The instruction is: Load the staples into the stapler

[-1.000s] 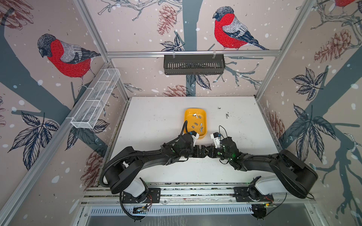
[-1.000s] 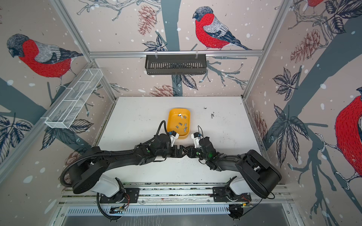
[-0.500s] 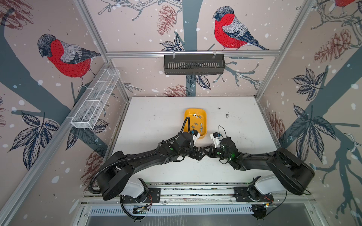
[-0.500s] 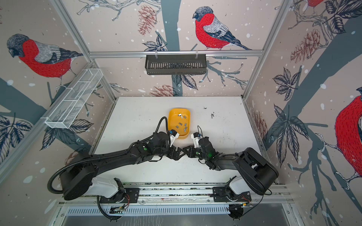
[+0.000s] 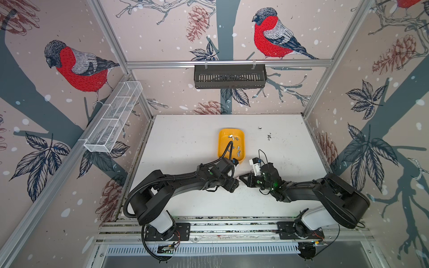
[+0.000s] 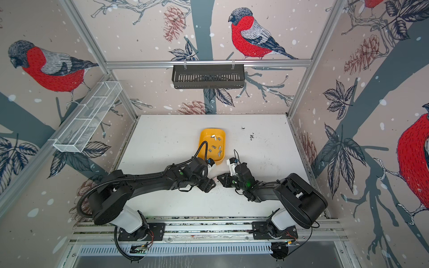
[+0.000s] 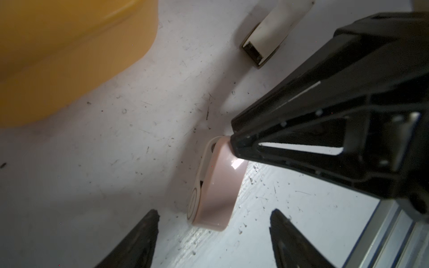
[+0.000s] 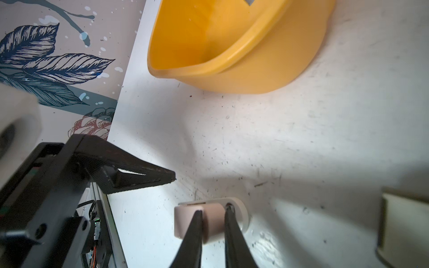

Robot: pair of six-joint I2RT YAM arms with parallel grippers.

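White, scuffed and speckled, the worktop (image 5: 185, 143) sits inside bird-print walls (image 5: 162, 34). Grey staples (image 5: 238, 138) lie in a yellow tray (image 5: 220, 143) near its middle. Near the tray, the right tool (image 8: 213, 211) is clamped on a pink stapler (image 7: 218, 185); the left tool (image 7: 214, 211) has its jaws apart at the other end.

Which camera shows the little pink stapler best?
The left wrist view: the stapler sits mid-picture, nearly whole, with only one end under the right arm's fingers. The right wrist view shows it partly behind those fingers. In both top views it is just a pale speck between the arms.
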